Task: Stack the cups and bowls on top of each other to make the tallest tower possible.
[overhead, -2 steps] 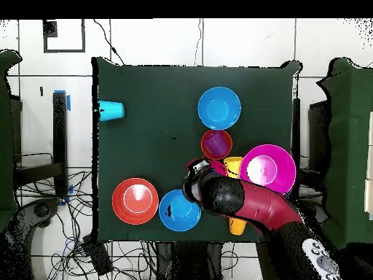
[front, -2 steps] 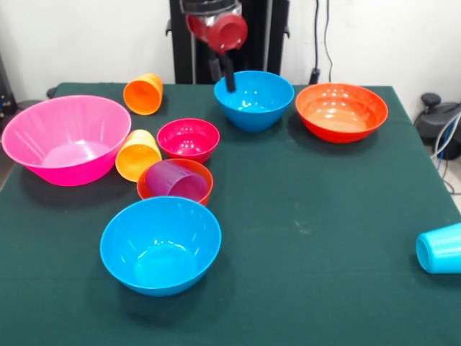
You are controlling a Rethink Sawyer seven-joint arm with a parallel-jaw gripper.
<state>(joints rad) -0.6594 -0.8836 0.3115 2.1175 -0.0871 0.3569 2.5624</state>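
My gripper (front, -2 steps: 227,75) hangs at the far left rim of a blue bowl (front, -2 steps: 253,99) at the back of the table. Right of it sits the wide orange-red bowl (front, -2 steps: 341,112). A second blue bowl (front, -2 steps: 160,245) stands near the front. The purple cup (front, -2 steps: 175,179) lies tilted inside the small orange bowl (front, -2 steps: 198,193). Behind them is the small magenta bowl (front, -2 steps: 189,139), with the yellow-orange cup (front, -2 steps: 137,153) on its side to its left. The large pink bowl (front, -2 steps: 65,140) is at far left, and the orange cup (front, -2 steps: 144,94) lies behind it. The light blue cup (front, -2 steps: 439,249) lies at the right edge.
In the overhead view the arm (overhead, -2 steps: 244,203) covers most of the magenta bowl and reaches over the blue bowl (overhead, -2 steps: 178,211) beside the orange-red bowl (overhead, -2 steps: 135,200). Cables lie on the floor by the table's corner near the orange-red bowl.
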